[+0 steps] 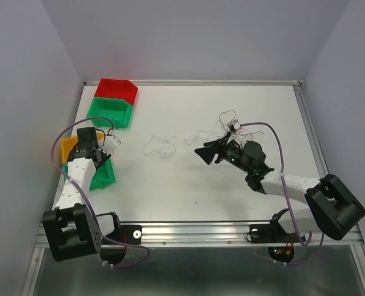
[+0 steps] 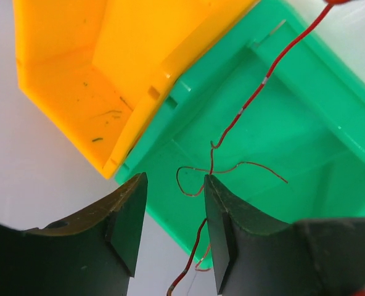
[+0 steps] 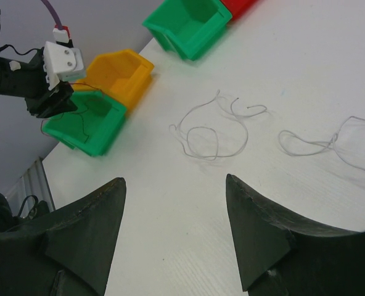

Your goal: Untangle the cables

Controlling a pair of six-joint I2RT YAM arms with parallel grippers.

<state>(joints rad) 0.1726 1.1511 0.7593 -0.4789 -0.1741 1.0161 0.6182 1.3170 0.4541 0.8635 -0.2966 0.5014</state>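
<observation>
Dangling red cable [image 2: 241, 113] over green bin [image 2: 312, 117]

A white table [image 1: 188, 185] fills the top view, with pale lavender walls [image 1: 195, 37] behind it and to either side. At its 10 o'clock corner sits a red bin [image 1: 116, 88], and a green bin [image 1: 110, 112] touches that bin's 6 o'clock side. At the table's 9 o'clock edge is a yellow bin [image 1: 67, 150]. A second green bin [image 1: 102, 176] stands at its 5 o'clock, the two pressed wall to wall. Small dark specks lie on the yellow bin's floor. An aluminium rail [image 1: 195, 229] runs along the table's 6 o'clock edge.
</observation>
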